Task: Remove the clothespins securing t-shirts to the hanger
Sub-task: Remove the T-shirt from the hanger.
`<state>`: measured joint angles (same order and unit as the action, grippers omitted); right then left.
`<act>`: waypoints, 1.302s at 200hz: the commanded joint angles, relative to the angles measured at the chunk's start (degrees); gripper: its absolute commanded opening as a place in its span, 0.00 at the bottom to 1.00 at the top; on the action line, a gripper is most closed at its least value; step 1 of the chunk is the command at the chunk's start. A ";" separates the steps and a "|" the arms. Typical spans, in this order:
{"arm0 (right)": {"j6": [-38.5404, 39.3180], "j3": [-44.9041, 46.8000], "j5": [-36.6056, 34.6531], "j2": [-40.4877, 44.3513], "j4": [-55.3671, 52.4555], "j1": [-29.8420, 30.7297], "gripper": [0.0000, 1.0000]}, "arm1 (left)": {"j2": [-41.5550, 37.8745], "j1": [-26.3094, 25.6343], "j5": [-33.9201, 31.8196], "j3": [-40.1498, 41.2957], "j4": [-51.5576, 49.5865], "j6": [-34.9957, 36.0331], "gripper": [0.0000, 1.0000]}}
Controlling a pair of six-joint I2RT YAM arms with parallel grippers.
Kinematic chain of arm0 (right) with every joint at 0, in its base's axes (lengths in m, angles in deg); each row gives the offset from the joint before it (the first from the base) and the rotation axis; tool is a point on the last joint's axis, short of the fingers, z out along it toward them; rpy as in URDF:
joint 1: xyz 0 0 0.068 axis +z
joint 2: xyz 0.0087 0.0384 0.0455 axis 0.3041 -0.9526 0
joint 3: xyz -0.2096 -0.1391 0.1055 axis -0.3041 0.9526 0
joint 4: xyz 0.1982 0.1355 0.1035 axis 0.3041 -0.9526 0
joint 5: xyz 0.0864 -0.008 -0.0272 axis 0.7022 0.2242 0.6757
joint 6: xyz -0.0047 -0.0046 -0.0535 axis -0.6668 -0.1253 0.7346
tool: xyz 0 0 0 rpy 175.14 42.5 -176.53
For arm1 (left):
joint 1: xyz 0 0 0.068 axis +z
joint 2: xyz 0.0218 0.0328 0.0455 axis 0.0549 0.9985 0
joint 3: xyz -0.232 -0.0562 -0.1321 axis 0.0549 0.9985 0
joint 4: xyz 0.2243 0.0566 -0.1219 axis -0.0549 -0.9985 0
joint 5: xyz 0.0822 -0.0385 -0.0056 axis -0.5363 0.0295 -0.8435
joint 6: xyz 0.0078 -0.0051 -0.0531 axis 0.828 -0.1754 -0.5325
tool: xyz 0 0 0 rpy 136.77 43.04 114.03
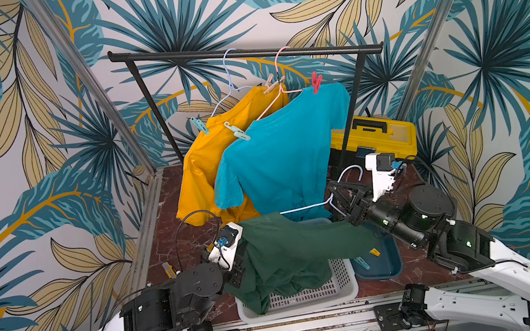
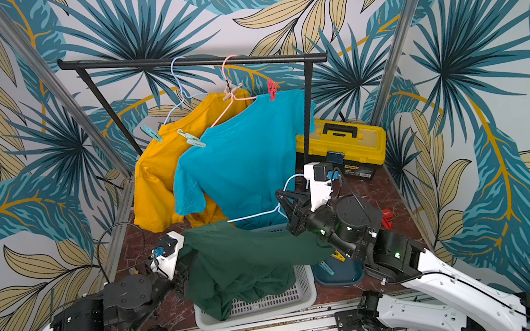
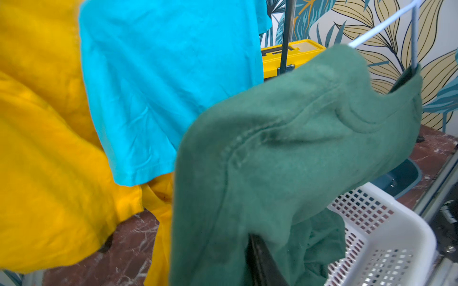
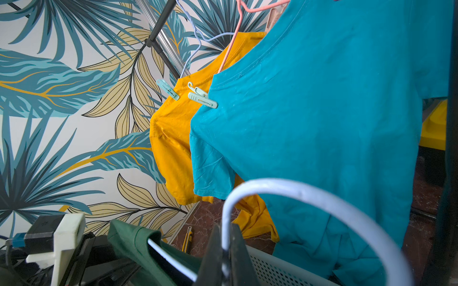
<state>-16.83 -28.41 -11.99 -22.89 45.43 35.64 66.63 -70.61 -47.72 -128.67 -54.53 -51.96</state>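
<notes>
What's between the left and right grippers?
The dark green t-shirt on its white hanger spans from left gripper to right gripper, visible in both top views.

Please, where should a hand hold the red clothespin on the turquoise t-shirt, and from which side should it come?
Probably the two splayed upper ends of the red clothespin, squeezed together, coming from above. It stands roughly upright on the shoulder of the turquoise t-shirt, mouth down on the cloth, ends free in the air.
</notes>
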 commanded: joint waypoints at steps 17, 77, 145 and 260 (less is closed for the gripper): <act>-0.61 1.42 0.54 0.93 3.62 0.10 0.00 | -2.10 0.28 -1.71 -1.38 3.56 0.69 0.00; -0.46 3.56 -4.56 4.09 -2.04 0.09 0.00 | -6.45 0.32 -9.26 -1.43 5.86 0.15 0.00; -0.74 7.32 -12.83 11.67 -5.78 0.10 0.00 | -12.40 0.28 -18.30 0.25 5.86 -1.74 0.00; -0.67 -0.51 -4.89 3.37 3.61 0.12 0.00 | -3.50 0.28 -9.43 0.51 4.81 -0.37 0.00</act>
<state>-18.23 -25.05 -20.47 -15.13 43.00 35.90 61.52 -70.61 -58.13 -128.21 -50.20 -52.29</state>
